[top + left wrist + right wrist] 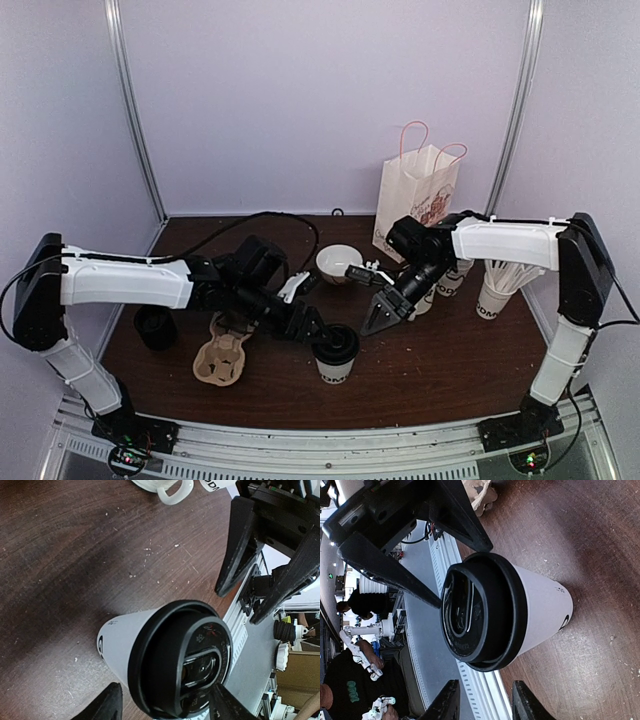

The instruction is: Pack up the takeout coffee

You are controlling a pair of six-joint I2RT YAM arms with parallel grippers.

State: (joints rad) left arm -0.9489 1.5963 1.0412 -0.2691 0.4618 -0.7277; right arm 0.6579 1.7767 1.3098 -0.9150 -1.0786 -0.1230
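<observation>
We have the cup (337,355) standing upright on the table (440,370), lid on, with both grippers near it. The left gripper (312,330) sits at the cup's left with its jaws spread. In its wrist view the two fingers (107,705) flank the lid, and we cannot tell whether either touches it. The right gripper (375,325) hangs just right of the cup, jaws also spread and holding nothing, its tips angled down toward the table.

The carrier (222,355) lies left of the cup, beyond the left gripper. The bag (415,200) stands well behind the cup. A second cup (458,280) stands right of and behind the cup, partly hidden by the right arm.

We judge the grasp to be the step in hand, and three things could spoil it:

- **Clash:** the grippers are near each other, so if both go for the cup their fingers may collide and knock it over.
- **Bad pinch:** a pinch high at the rim could pop the lid or dent the paper, while a loose one could let the tapered wall slide through.
- **Bad seating:** a base that meets the carrier off-centre would catch on a pocket edge and tip the cup.
</observation>
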